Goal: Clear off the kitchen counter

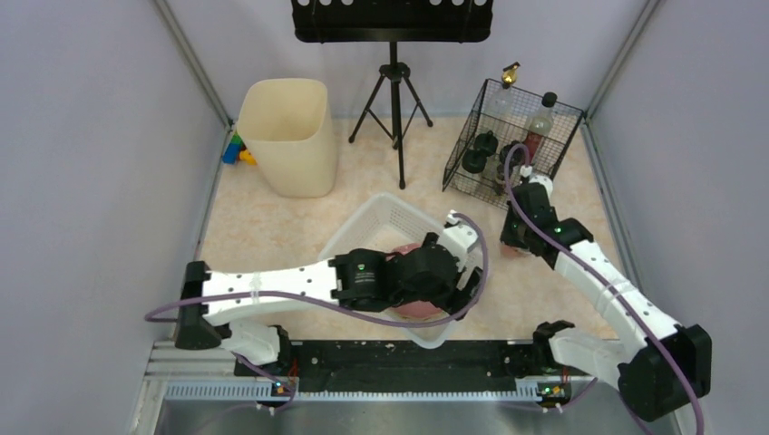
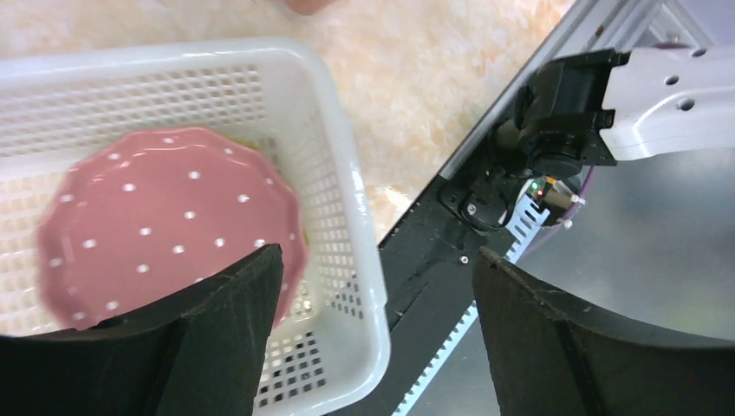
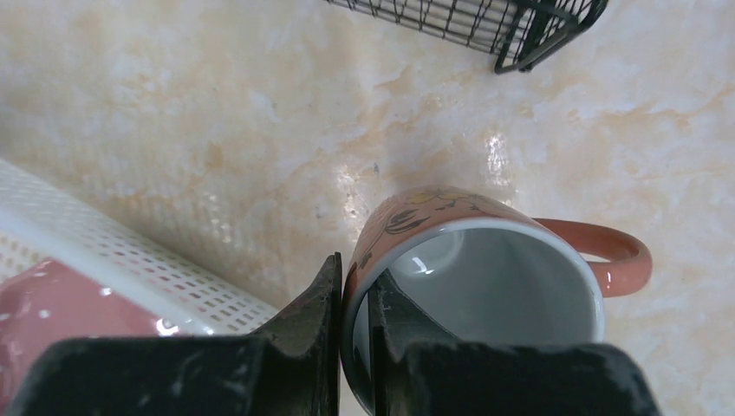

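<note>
Pinching wall of salmon ceramic mug (image 3: 485,277) with right gripper (image 3: 354,286): one finger inside, one outside, handle opposite fingers. Judged rigid, glazed, slippery, chip-prone; best held at wall near rim, as now. Below fingers: kitchen counter (image 3: 217,113), hard marble-patterned slab, nothing to grasp; cannot tell whether mug touches it. Just left of fingers: white slotted basket (image 3: 130,251). Left gripper (image 2: 377,256) spread wide, empty, over basket corner; pink dotted plate (image 2: 165,225) beneath left finger.
</note>
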You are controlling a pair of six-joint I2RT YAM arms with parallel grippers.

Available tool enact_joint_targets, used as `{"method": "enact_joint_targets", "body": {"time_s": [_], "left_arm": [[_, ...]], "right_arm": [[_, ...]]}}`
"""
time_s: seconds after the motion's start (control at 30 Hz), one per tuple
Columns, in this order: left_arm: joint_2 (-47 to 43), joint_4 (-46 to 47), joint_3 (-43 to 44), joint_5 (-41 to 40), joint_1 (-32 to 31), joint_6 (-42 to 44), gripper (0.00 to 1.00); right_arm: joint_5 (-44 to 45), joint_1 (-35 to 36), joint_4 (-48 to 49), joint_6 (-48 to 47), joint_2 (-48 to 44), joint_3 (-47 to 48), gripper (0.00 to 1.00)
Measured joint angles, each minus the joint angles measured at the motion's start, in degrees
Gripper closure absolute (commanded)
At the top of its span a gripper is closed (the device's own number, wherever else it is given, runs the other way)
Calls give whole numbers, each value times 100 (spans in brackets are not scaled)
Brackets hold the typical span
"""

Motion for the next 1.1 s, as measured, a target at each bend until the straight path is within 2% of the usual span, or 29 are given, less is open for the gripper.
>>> {"method": "enact_joint_targets", "body": {"time_s": [0.27, 0.47, 0.8, 1.1], "left_arm": [[-1563, 87, -890, -1217, 2, 136, 6], [-2603, 4, -1727, -2306, 70, -138, 5], [-3939, -573, -2826, -3250, 155, -767, 6], [-5396, -603, -3637, -3311, 170, -874, 6]], "right_arm": [[-160, 94, -323, -116, -372, 1176, 100], [-417, 695, -326, -328, -142, 1947, 100], [-1335, 1976, 83, -1054, 1493, 3189, 100], [-2133, 2343, 358, -1534, 2979, 3956, 100]]}}
